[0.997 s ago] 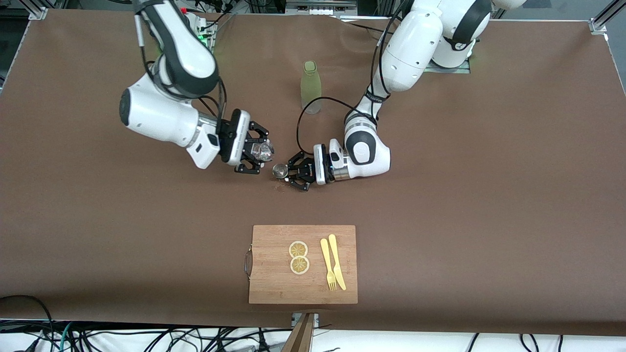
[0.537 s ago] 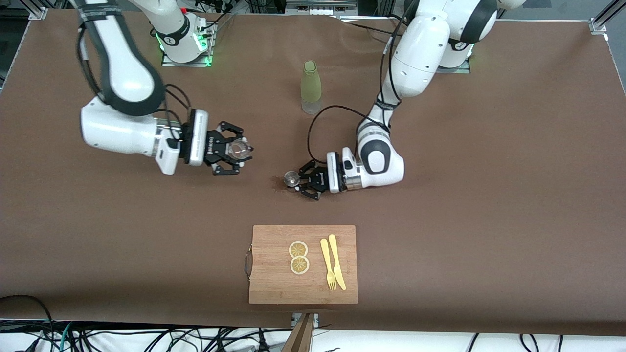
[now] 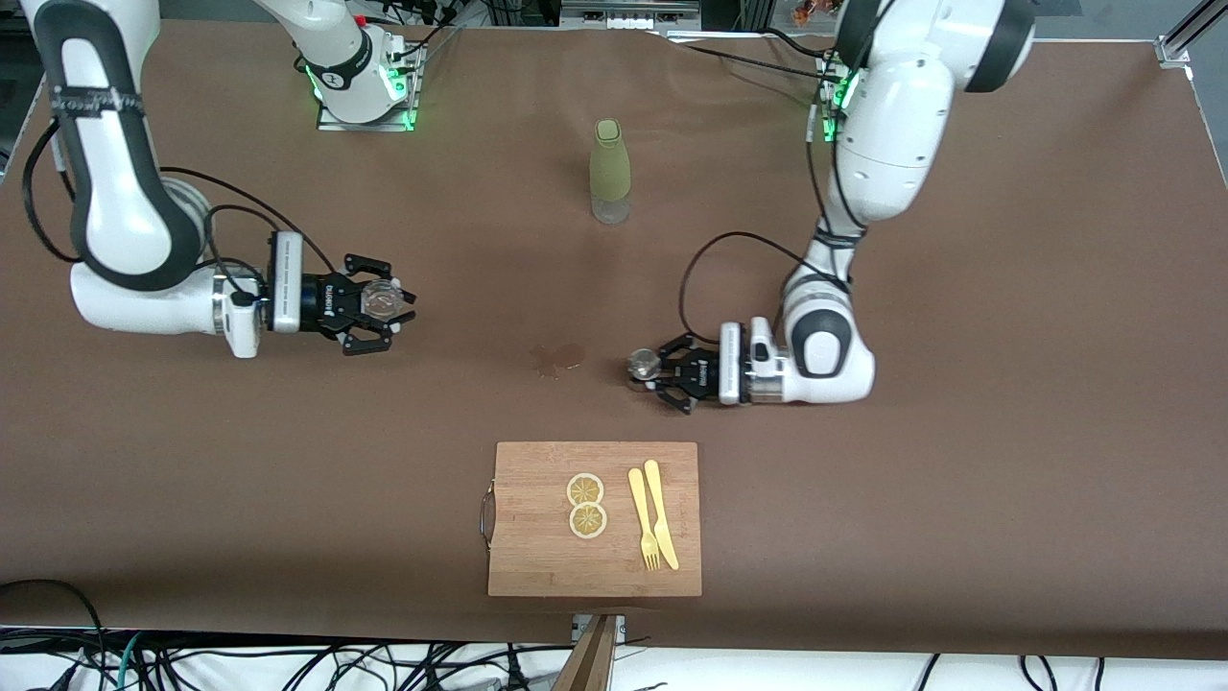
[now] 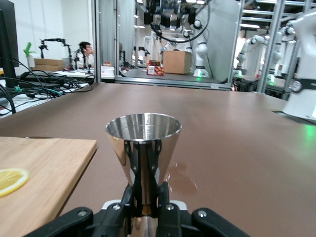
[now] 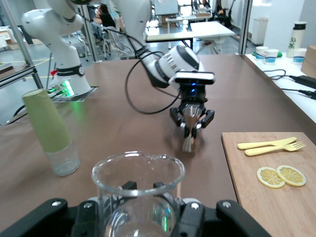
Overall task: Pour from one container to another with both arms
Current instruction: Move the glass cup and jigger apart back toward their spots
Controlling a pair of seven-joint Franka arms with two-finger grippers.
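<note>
The clear faceted glass tumbler (image 3: 383,299) stands upright between the fingers of my right gripper (image 3: 391,304), which is shut on it high over the table toward the right arm's end. In the right wrist view the tumbler (image 5: 134,203) looks empty. My left gripper (image 3: 654,369) is shut on the narrow waist of the silvery jigger (image 3: 641,364), held upright just above the table toward the left arm's end. The jigger's open upper cone (image 4: 143,140) stands in the middle of the left wrist view, and its inside is partly visible.
A dark wet stain (image 3: 557,358) marks the cloth between the two grippers. The olive-green bottle (image 3: 609,171) stands nearer the arm bases. The wooden cutting board (image 3: 537,561) with two lemon slices (image 3: 585,505), a yellow fork and a knife lies close to the front camera.
Both arms have drawn apart. The right gripper carried the tumbler toward the right arm's end and brought it upright, and the left gripper carried the jigger toward the left arm's end.
</note>
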